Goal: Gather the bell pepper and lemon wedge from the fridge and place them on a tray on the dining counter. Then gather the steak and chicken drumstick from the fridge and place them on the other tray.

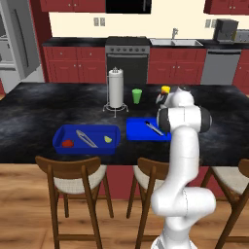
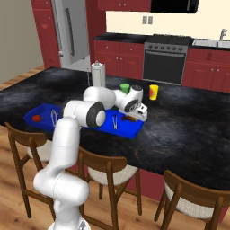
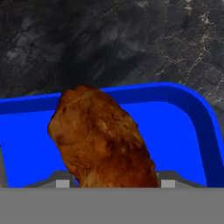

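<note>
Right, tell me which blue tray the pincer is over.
The shallower tray, nearest the yellow cup; the deeper tray with the bell pepper and lemon wedge sits apart.

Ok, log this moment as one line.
stage: meat to second tray | gripper: shut on drumstick | position: over right tray | left tray: pepper, lemon wedge
</note>
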